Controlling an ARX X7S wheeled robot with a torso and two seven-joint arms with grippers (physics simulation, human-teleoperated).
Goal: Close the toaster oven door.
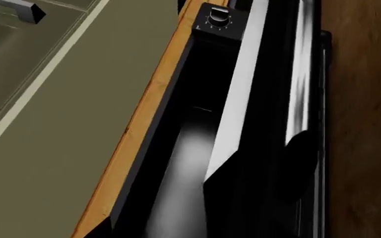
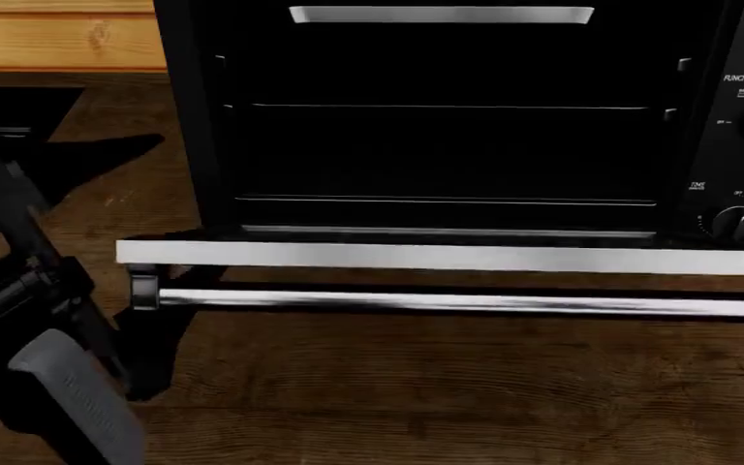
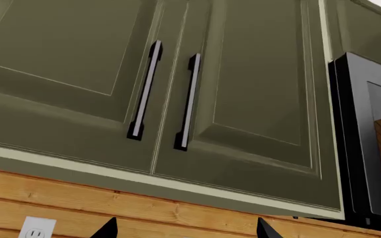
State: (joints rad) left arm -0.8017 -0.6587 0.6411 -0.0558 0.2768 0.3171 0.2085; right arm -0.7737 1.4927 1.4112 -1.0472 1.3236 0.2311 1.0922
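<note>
Dim, crisp renders; glare streaks along the silver handle bar (image 2: 463, 303); oven cavity (image 2: 449, 126) perhaps unlit

Look past the appliance and you have a dark wooden countertop (image 2: 411, 387) under it, its grain running sideways in the head view. Behind it runs a wall of light wooden planks (image 2: 55, 39), which the right wrist view also shows, with a white outlet (image 3: 35, 229) set into them at the picture's lower edge. Above the planks hang olive-green cabinets (image 3: 65, 54) with two panelled doors (a pale trim strip runs along their underside), and two dark-ended silver door handles (image 3: 144, 89) stand side by side at the seam between the doors. Beside the cabinets you can see a black microwave (image 3: 366, 144) mounted at the same height.
</note>
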